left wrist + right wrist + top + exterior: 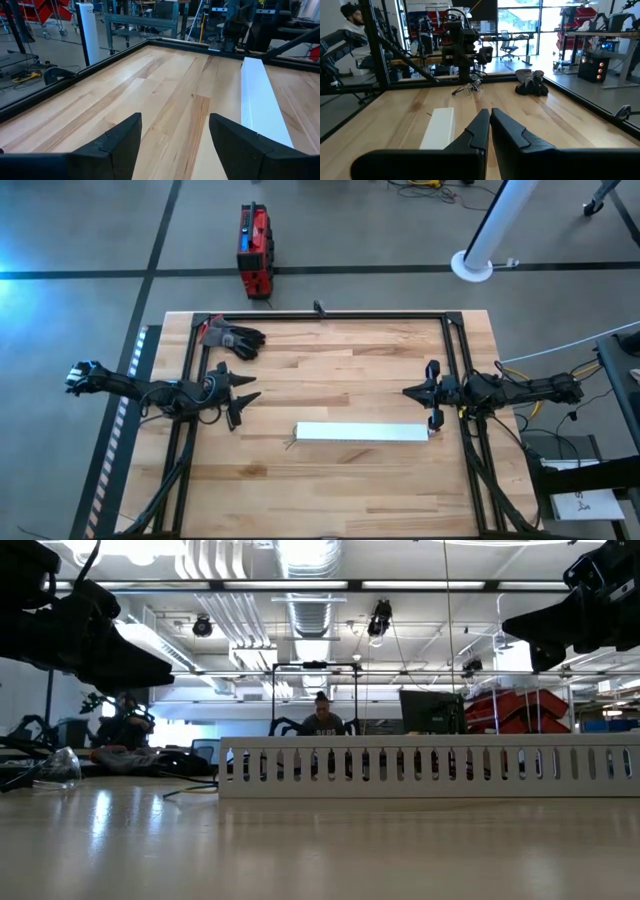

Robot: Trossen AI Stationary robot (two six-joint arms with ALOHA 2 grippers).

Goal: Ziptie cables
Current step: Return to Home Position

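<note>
So the cables point(192, 790) are basically out of sight. All I can make out is a thin dark wire end or two poking from the end of the white cable duct point(360, 432) that's on the left gripper's side. Whether the rest of the bunch runs inside, I can't tell through the slots.

The duct is a long straight plastic channel with a row of narrow upright slots down its side wall. Its flat smooth lid point(260, 100) is on top, and it lies flat on the table.

It lies between the two arms. One end is just beside the right gripper point(407, 391), a bit nearer the table's front edge, and the wire end is near the left gripper point(248, 395) but not touching it.

Both arms are pulled back to their own sides, raised off the wood and pointing at each other across the table. The left gripper's fingers point(120, 142) are spread wide with nothing in them. The right one's are pinched together, also empty.

The table point(330, 370) is pale butcher-block wood in a black frame. Behind the left gripper, toward the far edge, there's a crumpled pair of black work gloves point(235, 338), and under the left arm a small clear bundle, likely the zip ties.
</note>
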